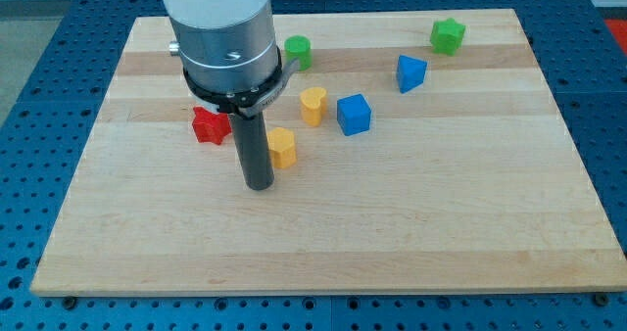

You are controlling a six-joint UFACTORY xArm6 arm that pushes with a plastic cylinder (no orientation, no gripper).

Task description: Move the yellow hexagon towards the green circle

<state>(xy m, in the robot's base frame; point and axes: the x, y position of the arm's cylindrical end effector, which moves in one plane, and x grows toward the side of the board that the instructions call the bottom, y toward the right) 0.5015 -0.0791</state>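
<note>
The yellow hexagon (283, 147) lies near the middle of the board. The green circle (298, 49) stands toward the view's top, partly behind the arm's grey body. My tip (258, 186) rests on the board just below and to the left of the yellow hexagon, and the rod's side is close against the hexagon's left edge. Whether they touch I cannot tell.
A yellow heart (313, 106) and a blue cube (354, 114) lie right of and above the hexagon. A blue wedge-like block (410, 72) and a green block (448, 35) sit at the top right. A red star (209, 125) shows left of the rod; the arm hides what is above it.
</note>
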